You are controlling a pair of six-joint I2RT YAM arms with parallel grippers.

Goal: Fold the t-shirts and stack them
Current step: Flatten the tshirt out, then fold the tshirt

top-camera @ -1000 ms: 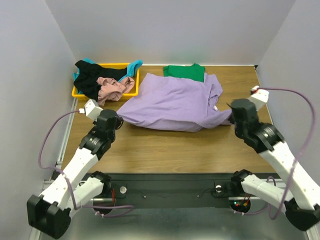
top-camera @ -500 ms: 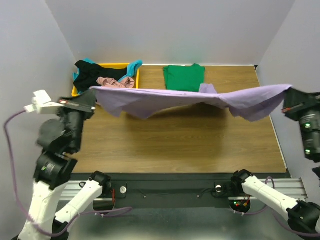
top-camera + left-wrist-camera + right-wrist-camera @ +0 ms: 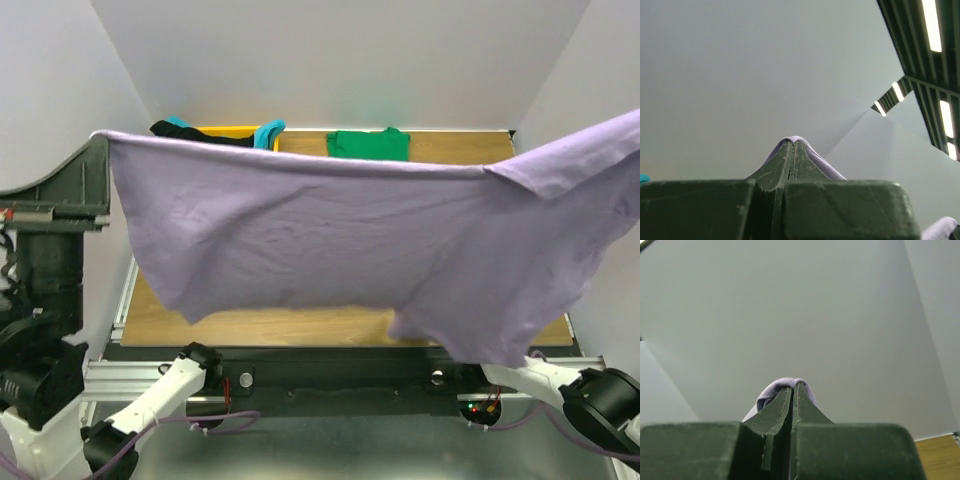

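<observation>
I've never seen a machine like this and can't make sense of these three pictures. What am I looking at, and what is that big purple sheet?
It is a robot with two arms fixed at the near edge of a wooden table. The wide picture comes from a camera above and behind the arms. The other two come from a small camera on each wrist. The purple sheet is a lavender t-shirt, stretched in the air between both arms. The left hand and the right hand are each shut on a pinch of its cloth. At the back of the table lies a green t-shirt. Beside it, a yellow tray holds a black garment and a teal garment.
</observation>
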